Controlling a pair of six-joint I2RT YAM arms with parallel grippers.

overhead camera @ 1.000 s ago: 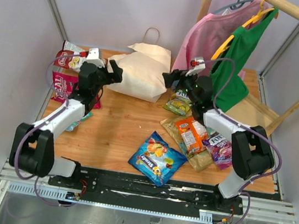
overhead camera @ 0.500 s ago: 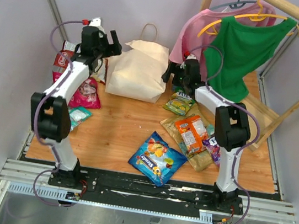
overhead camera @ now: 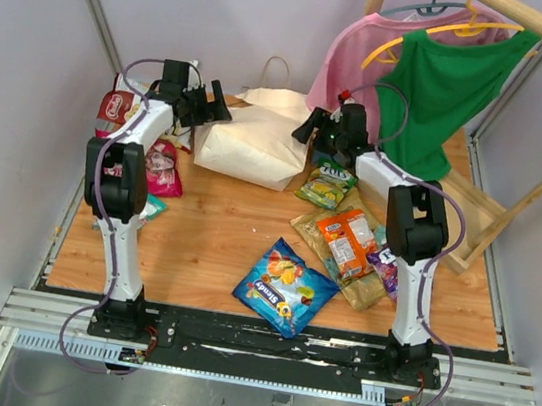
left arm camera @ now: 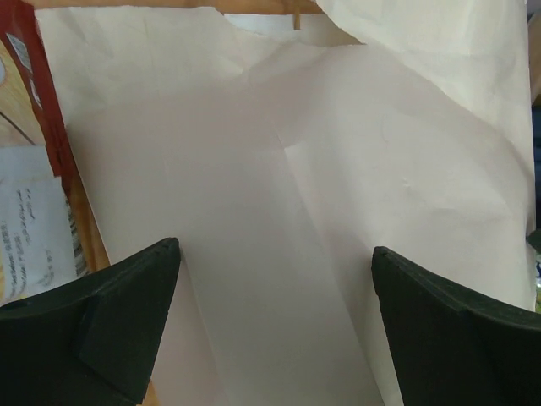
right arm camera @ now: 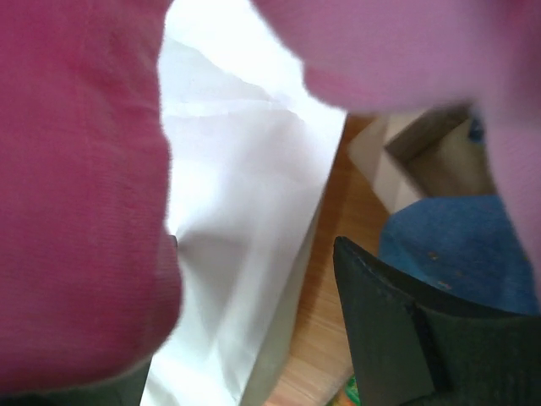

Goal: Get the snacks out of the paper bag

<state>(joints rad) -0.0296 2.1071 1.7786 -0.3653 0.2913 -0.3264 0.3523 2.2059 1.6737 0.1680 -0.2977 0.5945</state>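
Kraft paper bag (overhead camera: 248, 147) slumps, contents hidden, between wide-open left hand (overhead camera: 212, 104) and parted right hand (overhead camera: 310, 128).

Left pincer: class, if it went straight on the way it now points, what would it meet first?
The left pincer would most likely meet the paper bag: its pale creased side fills the view between the open fingers. Depth is unclear.

wooden table (overhead camera: 216, 236), paper bag (overhead camera: 254, 145), snacks (overhead camera: 284, 288)
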